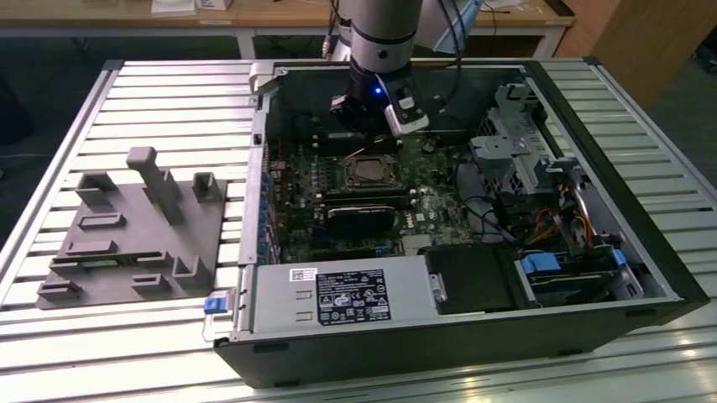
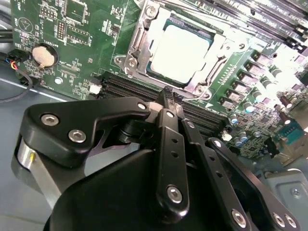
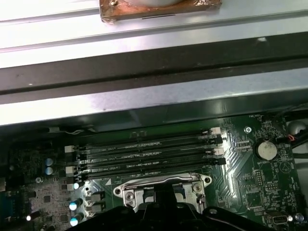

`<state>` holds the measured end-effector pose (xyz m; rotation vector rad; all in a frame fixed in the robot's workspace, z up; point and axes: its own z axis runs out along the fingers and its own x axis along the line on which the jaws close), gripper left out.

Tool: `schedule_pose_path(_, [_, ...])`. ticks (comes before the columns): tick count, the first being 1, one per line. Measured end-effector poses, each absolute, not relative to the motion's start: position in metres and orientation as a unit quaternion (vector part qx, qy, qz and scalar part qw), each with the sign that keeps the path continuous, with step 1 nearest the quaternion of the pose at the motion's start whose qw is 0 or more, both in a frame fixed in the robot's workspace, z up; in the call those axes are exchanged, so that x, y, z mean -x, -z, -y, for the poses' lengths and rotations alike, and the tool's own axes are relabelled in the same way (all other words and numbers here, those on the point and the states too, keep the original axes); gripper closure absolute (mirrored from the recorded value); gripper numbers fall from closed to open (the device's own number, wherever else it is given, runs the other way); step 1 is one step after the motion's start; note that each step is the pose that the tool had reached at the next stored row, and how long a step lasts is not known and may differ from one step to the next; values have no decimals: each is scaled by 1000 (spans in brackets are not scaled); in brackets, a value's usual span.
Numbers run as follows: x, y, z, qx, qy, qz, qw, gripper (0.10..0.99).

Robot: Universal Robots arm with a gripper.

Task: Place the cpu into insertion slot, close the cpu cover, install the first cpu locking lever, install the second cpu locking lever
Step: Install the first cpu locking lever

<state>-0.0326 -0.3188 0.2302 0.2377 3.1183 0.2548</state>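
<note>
we see one arm (image 1: 375,34) reaching down into the computer case (image 1: 448,357), tool (image 2: 167,96) pinched narrow, empty, over four memory slots (image 3: 144,154); one cpu (image 2: 180,48) in the insertion slot (image 2: 136,45), one cpu cover (image 2: 217,50) closed over it

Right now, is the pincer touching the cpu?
Apart. In the second wrist view the cpu shows bare, and the pincer ends short of it, by the cpu cover.

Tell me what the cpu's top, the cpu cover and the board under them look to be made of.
The cpu: a pale, matte metal top by the look, with a soft, even sheen. The cpu cover: probably bare stamped steel, with bright glints on thin bent edges. The motherboard: a green lacquered circuit board, likely fibreglass laminate, with fine traces and soldered parts.
</note>
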Motion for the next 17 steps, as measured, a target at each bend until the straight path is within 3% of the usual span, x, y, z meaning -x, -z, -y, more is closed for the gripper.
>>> schedule_pose_path(3, [33, -228, 319, -75, -81, -994, 6, 980])
schedule_pose_path(9, [34, -226, 318, -73, -85, -993, 32, 980])
schedule_pose_path(17, [38, -223, 315, -73, -87, -993, 37, 980])
